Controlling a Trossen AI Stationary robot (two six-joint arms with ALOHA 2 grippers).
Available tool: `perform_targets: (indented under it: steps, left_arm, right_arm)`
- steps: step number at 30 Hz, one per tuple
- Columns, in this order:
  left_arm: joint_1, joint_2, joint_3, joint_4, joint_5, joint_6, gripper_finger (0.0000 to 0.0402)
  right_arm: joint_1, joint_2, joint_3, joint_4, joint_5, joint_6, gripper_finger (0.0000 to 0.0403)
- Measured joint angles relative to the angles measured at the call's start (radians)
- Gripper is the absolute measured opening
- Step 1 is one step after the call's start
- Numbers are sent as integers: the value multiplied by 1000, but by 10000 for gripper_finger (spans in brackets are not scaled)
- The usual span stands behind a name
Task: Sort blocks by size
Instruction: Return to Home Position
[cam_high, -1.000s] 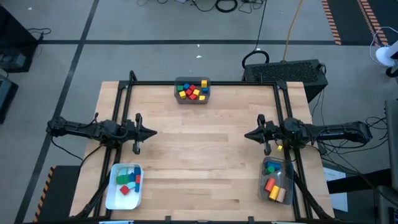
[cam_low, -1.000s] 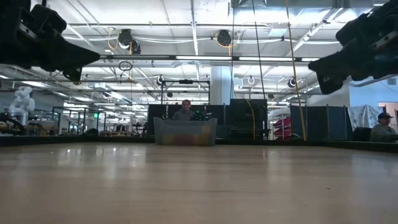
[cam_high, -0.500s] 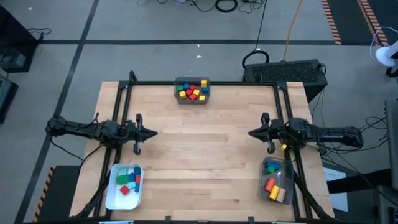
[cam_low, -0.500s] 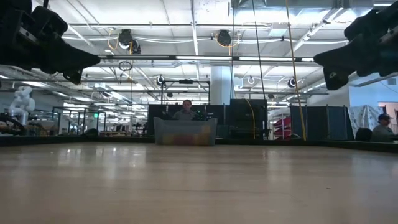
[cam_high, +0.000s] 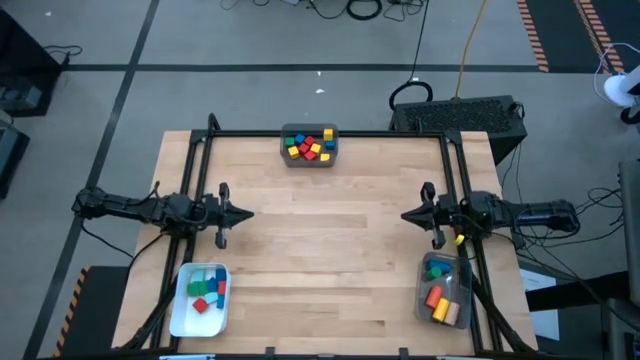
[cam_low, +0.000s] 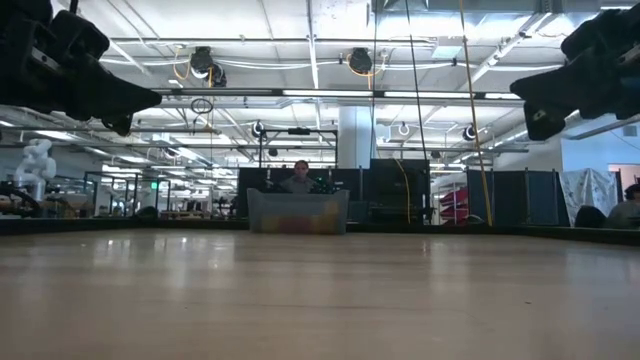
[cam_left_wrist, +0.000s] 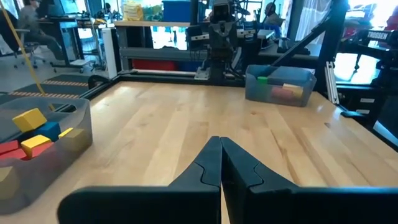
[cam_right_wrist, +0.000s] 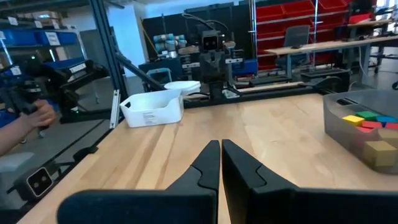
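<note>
Several small blocks (cam_high: 309, 146) lie in a grey bin (cam_high: 309, 131) at the table's far edge; the bin also shows in the left wrist view (cam_left_wrist: 43, 149) and the right wrist view (cam_right_wrist: 364, 127). Several blocks lie in a white bin (cam_high: 200, 298) at the near left and several longer ones in a clear bin (cam_high: 443, 290) at the near right. My left gripper (cam_high: 246, 212) is shut and empty above the table's left side; it also shows in its wrist view (cam_left_wrist: 221, 146). My right gripper (cam_high: 405, 214) is shut and empty above the right side; it also shows in its wrist view (cam_right_wrist: 221, 149).
A black frame (cam_high: 330, 133) runs along the table's far edge and down both sides. The bare wooden tabletop (cam_high: 325, 250) lies between the two grippers. A person's hand (cam_right_wrist: 28, 118) shows beyond the table in the right wrist view; another person sits behind the grey bin (cam_low: 298, 212).
My right gripper has drawn back a little toward the table's right edge, its fingers staying shut. My left gripper has kept still.
</note>
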Motion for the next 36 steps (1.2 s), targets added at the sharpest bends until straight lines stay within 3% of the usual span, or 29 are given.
perform_targets:
  steps: [36]
  left_arm:
    - [1, -1, 0, 8, -16, -2, 22]
  right_arm:
    - [8, 0, -1, 9, 24, -2, 0]
